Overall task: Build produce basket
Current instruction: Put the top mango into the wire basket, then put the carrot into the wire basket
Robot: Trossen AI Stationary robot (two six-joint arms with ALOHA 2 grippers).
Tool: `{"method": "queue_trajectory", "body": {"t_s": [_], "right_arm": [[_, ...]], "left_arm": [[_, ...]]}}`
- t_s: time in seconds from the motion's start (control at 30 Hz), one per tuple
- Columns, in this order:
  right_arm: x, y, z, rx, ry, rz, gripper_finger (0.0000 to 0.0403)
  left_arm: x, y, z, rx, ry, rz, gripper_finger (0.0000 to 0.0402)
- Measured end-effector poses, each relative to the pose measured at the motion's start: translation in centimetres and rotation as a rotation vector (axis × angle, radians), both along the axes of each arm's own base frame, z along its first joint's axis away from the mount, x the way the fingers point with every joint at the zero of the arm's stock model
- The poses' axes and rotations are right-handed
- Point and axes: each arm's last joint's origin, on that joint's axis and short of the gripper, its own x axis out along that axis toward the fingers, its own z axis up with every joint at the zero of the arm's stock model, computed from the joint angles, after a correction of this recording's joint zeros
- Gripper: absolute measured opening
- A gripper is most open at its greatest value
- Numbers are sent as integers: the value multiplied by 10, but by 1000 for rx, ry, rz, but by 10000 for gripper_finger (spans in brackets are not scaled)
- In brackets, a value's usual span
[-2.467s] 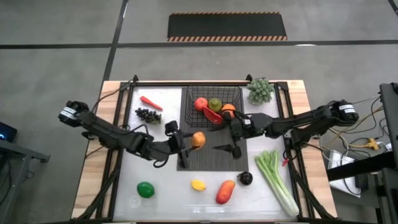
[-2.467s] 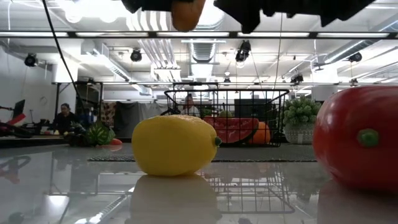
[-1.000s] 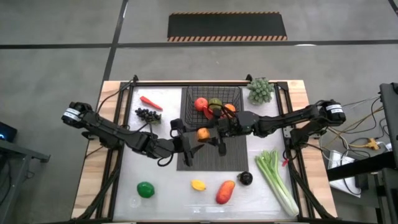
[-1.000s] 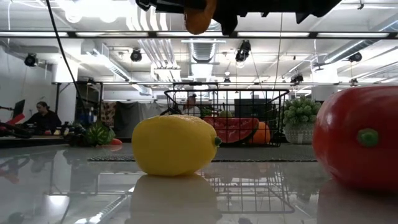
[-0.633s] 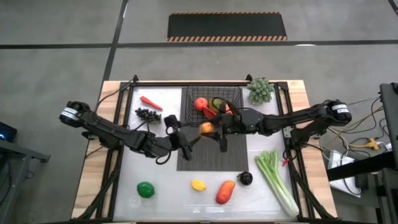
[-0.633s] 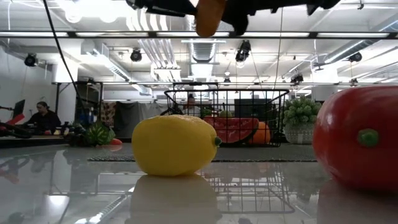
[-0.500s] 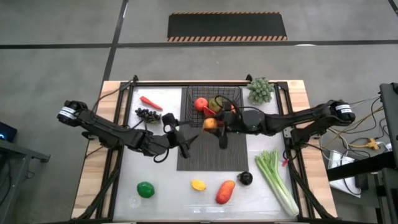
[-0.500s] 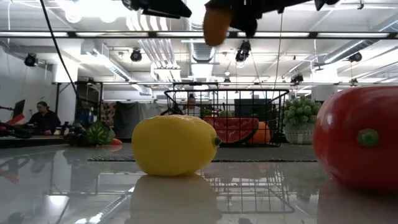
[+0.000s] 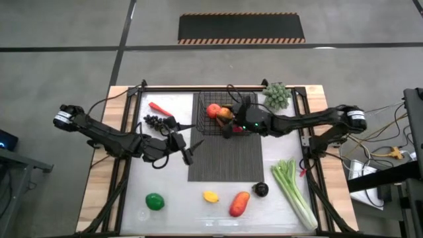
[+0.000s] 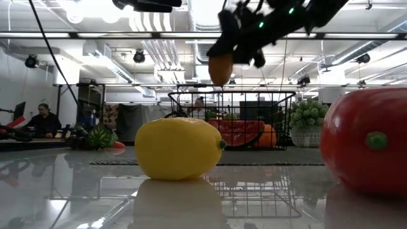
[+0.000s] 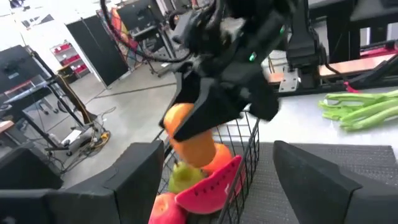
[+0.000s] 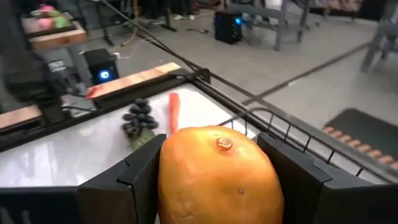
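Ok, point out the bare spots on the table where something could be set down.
Most of the ribbed mat in front of the basket is bare. So is the tabletop between the grapes and the lime. The lemon, mango and celery crowd the front.

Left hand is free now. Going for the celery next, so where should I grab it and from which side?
Take the celery around mid-stalk, coming straight down with the fingers across its narrow width. It lies flat on the table by the right edge, running diagonally, with open tabletop along its inner side. It sits nearer the right hand, which holds an orange; the left hand is open.
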Motion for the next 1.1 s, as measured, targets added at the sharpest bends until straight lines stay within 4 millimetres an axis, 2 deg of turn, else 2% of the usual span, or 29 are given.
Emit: {"method": "queue_trajectory", "body": {"t_s": [0.2,0.37,0.6,0.77,1.1], "right_arm": [[24,-21,-23,66,24,-22,223],[50,-24,-34,84,50,7,223],[75,-28,-48,106,195,-2,232],[84,-29,-53,113,240,-2,262],[84,-29,-52,118,245,-2,319]], "left_arm": [[-2,1,-2,-6,-11,-1,283],[-4,1,-8,-4,-3,2,283],[-4,2,-9,-3,-5,17,283],[-4,2,-9,-3,-9,21,283],[-4,2,-8,-6,-16,21,283]]}}
